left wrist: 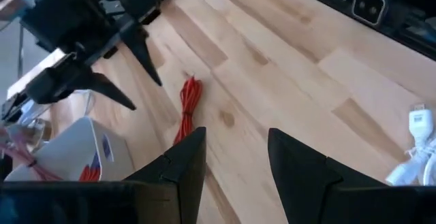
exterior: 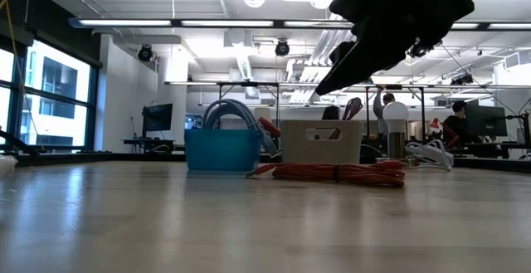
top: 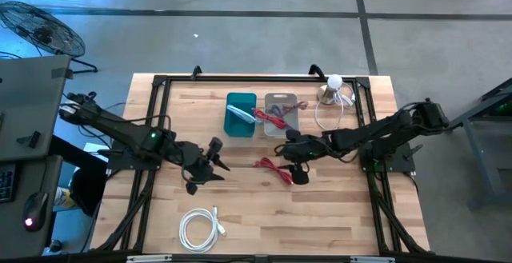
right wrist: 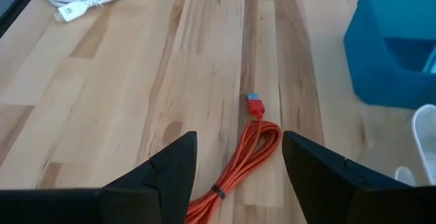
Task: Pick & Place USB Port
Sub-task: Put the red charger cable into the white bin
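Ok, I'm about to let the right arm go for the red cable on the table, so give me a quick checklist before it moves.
1. Right gripper open: ok, fingers spread.
2. Red cable lined up between its fingers: ok.
3. Cable free on the table, nothing lying on it: ok.
4. Left gripper clear of the cable: ok, it hangs apart, open and empty.
5. Grey bin has room: cannot tell, another red cable already lies in it.
6. Height above the cable: about a hand's width.
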